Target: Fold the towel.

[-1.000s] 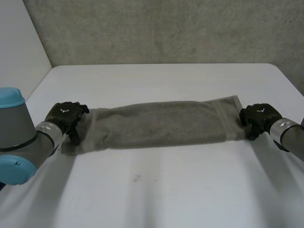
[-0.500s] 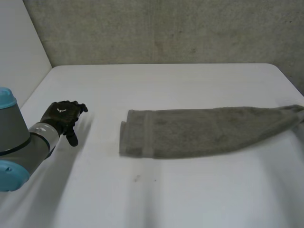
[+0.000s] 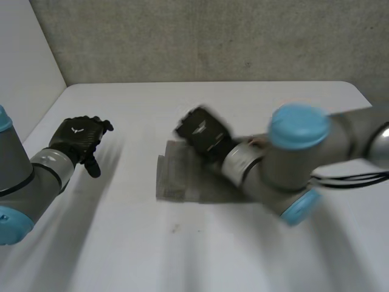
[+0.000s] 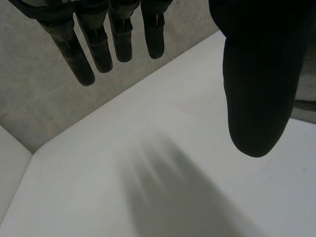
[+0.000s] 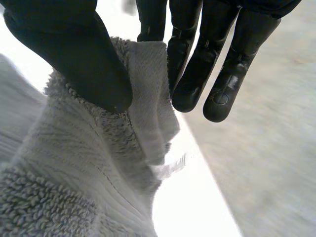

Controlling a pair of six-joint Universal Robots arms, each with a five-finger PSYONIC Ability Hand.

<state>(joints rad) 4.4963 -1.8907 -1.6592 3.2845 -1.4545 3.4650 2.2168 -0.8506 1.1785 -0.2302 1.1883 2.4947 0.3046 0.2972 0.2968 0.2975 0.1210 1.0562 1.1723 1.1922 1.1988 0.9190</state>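
The towel [image 3: 172, 177] lies on the white counter [image 3: 182, 255] near its middle. Its left end shows as a flat grey strip, and the rest is hidden under the right arm [image 3: 285, 164]. That arm reaches across from the right side toward the centre, with the forearm low over the cloth. The right hand [image 3: 202, 130] is above the towel's left end, back of the hand up.

In the right wrist view the thumb [image 5: 74, 54] presses on a raised end of the towel beside its hemmed edge. The straight fingers [image 5: 195, 79] stand on the other side of that hem, so the cloth is pinched between thumb and fingers. From the grip the towel falls away in a loose, ridged fold toward the counter.

The left hand [image 3: 78, 137] is over the counter's left side, well apart from the towel. It ends the left arm [image 3: 30, 182], which comes in from the near left. The back of the hand is up and the fingers point toward the far right. In the left wrist view these fingers are straight and slightly spread, and the thumb stands wide of them. Nothing lies between them, and bare counter is under the palm.
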